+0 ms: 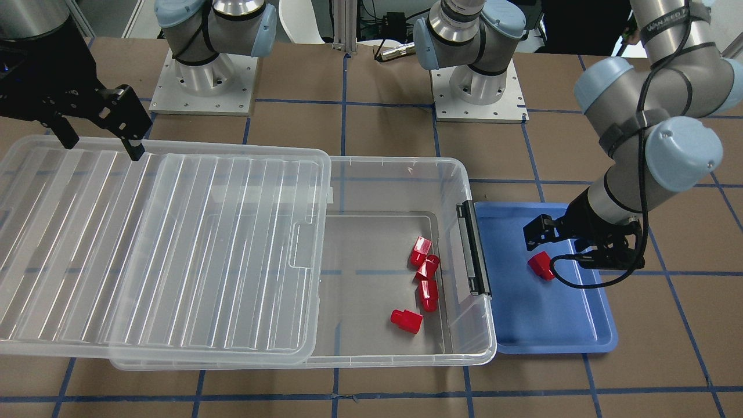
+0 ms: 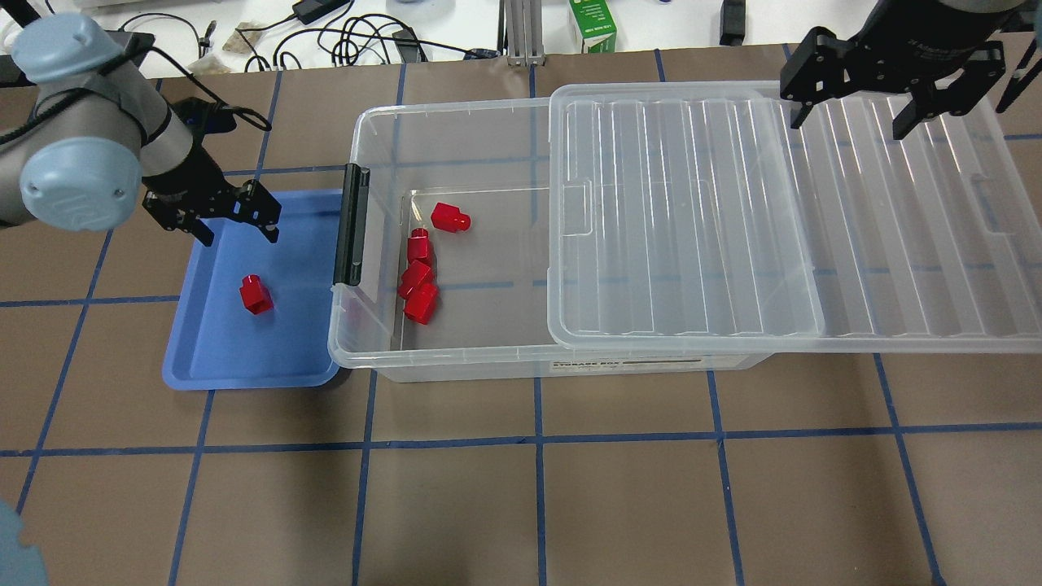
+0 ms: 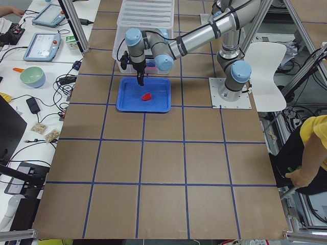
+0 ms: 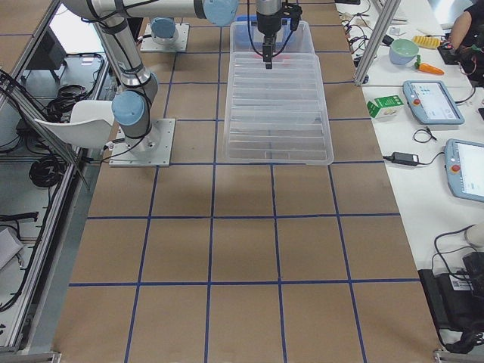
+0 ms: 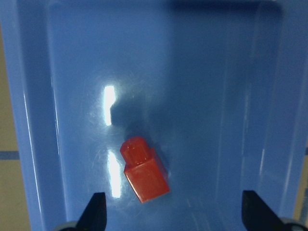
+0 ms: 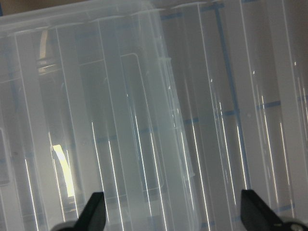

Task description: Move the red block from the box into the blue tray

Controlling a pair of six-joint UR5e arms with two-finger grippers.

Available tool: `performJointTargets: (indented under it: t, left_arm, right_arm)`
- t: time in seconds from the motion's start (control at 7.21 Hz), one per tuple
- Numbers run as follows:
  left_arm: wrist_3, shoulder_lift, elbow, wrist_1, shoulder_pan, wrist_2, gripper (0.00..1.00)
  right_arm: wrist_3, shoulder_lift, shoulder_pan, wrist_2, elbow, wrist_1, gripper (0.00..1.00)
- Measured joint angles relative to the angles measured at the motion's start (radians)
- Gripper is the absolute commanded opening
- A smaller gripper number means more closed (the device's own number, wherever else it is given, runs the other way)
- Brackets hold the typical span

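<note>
One red block (image 2: 256, 294) (image 1: 541, 266) (image 5: 144, 169) lies on its side in the blue tray (image 2: 213, 356) (image 1: 534, 325) (image 3: 153, 104). My left gripper (image 2: 237, 229) (image 1: 543, 235) (image 5: 173, 214) hangs open and empty just above the tray, beside the block and clear of it. Several more red blocks (image 2: 419, 277) (image 1: 425, 273) lie in the clear box (image 2: 456, 358) (image 1: 400, 174) by its black latch (image 2: 352, 224). The ribbed lid (image 2: 733, 220) (image 1: 157, 249) is slid aside and half covers the box. My right gripper (image 2: 851, 114) (image 1: 98, 142) (image 6: 173, 214) is open over the lid's far end.
A green carton (image 2: 593, 24) and cables (image 2: 342, 37) lie beyond the table's far edge. The arm bases (image 1: 203, 75) stand behind the box. Brown table surface with blue tape lines (image 2: 537, 439) stretches in front of the box and tray.
</note>
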Motion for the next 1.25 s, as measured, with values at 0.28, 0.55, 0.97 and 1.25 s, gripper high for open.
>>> performJointTargets:
  t: [0.28,0.55,0.97,1.25]
  left_arm:
    - [-0.135,0.072,0.139,-0.159,-0.111,0.004,1.0]
    - [-0.223,0.115,0.197,-0.23,-0.173,0.013,1.0]
    - [-0.243,0.143,0.209,-0.244,-0.216,0.03,1.0]
    - [-0.238,0.168,0.2,-0.255,-0.208,0.026,1.0]
  right_arm:
    - [-0.093,0.055,-0.096,-0.013,-0.075,0.014,1.0]
    - [-0.341,0.092,-0.246,-0.019,-0.103,0.013,1.0]
    - [-0.644,0.225,-0.495,-0.018,-0.105,-0.049,1.0]
    - [-0.707,0.341,-0.564,-0.012,-0.102,-0.129,1.0]
